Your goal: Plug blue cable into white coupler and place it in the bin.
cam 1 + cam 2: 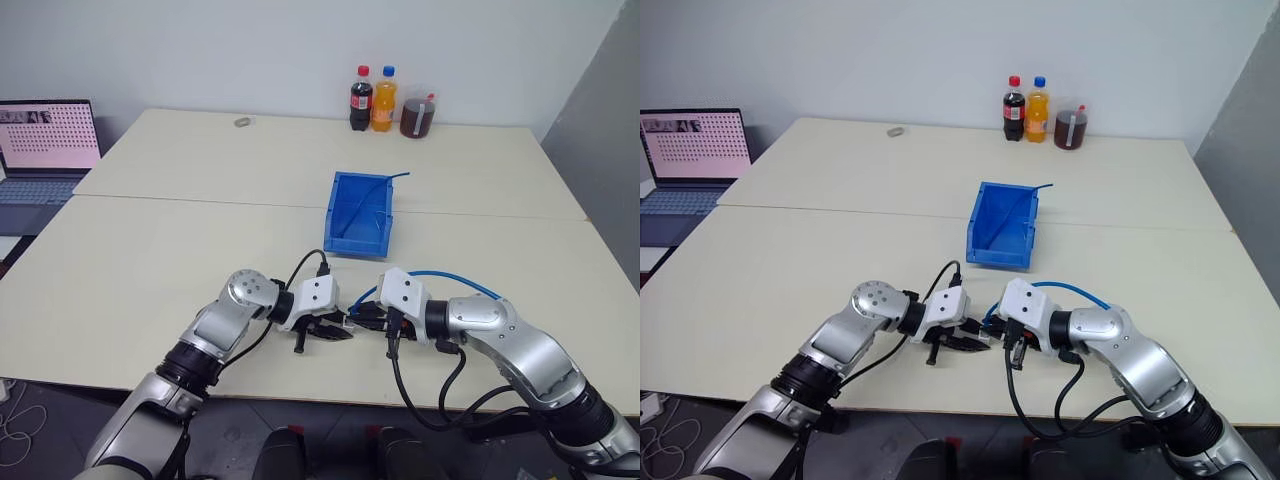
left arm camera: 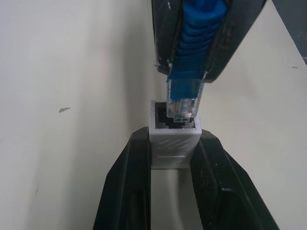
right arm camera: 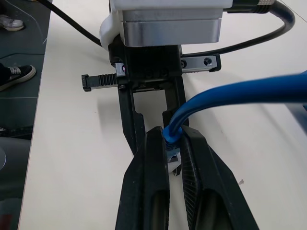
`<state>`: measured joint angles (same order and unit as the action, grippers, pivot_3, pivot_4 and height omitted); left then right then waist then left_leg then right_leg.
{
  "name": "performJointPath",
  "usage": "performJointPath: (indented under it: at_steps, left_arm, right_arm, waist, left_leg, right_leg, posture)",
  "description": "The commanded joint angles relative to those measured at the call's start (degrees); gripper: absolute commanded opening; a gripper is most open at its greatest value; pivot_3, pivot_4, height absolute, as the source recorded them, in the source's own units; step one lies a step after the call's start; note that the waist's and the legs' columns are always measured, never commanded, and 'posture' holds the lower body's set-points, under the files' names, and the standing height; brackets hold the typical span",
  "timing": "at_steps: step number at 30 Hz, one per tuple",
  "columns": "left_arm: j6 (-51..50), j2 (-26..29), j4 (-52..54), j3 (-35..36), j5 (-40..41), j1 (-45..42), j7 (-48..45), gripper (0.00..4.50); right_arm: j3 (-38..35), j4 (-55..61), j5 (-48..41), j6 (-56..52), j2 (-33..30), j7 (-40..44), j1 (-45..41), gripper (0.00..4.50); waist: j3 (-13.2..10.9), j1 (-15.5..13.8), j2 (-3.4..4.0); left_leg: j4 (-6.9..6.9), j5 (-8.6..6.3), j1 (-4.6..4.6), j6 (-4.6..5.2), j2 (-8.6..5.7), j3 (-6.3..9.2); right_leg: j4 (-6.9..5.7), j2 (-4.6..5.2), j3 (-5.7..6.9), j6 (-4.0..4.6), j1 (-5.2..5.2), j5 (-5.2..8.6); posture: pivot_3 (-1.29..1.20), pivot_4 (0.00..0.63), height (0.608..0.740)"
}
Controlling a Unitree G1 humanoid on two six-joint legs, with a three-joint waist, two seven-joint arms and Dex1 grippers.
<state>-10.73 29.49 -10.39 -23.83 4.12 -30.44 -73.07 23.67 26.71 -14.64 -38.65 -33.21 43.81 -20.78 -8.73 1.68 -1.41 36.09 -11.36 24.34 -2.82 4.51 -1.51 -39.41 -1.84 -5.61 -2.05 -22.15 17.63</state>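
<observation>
Above the tabletop [image 1: 150, 270], the left gripper [image 2: 173, 158] clamps the white coupler [image 2: 174, 143], socket facing the right gripper [image 3: 173, 158], which pinches the blue cable [image 2: 192, 57] just behind its plug. The plug tip sits in the socket mouth, in line with it. The bin [image 1: 360, 212] stands beyond, well apart.

The white coupler [image 2: 174, 143] looks like matt plastic with fine ridges on its side; the blue cable [image 2: 197, 36] has a ribbed rubbery boot and clear glossy plug; the bin [image 1: 360, 213] is smooth blue plastic; the table [image 1: 150, 250] is matt
</observation>
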Motion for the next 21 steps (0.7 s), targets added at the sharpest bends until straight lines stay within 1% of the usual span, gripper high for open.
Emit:
performJointPath:
  at_steps: [1,12,21]
  left_arm:
    - [-1.4,-1.0,1.3,-0.9,-0.3,1.2,0.7,0.8]
    - [-2.1,-2.2,0.8,-0.5,-0.5,0.9,1.6,0.8]
    - [-1.7,-3.0,-0.2,-0.3,-0.8,0.6,1.7,0.8]
  right_arm:
    - [0.6,-1.6,0.0,-5.2,0.5,-1.0,1.3,0.08]
    - [-0.1,-1.6,-0.1,-8.7,2.2,-2.6,2.1,0.07]
    - [1.1,-1.3,0.6,-9.5,1.5,-2.7,3.5,0.07]
  waist:
    - [0.0,0.0,-0.01]
    - [0.1,0.0,-0.04]
    - [0.1,-0.3,-0.05]
  left_leg:
    - [0.0,0.0,0.0,0.0,0.0,0.0]
    - [0.01,0.0,-0.23,0.0,-0.01,-0.02]
    - [0.0,0.0,-0.26,0.0,-0.04,-0.03]
  right_leg:
    - [0.0,0.0,0.0,0.0,0.0,0.0]
    - [-0.03,0.0,-0.04,-0.01,0.16,0.01]
    - [0.04,0.05,-0.04,-0.01,0.24,0.01]
  posture:
    - [0.0,0.15,0.74]
    - [0.0,0.15,0.74]
    - [0.0,0.15,0.74]
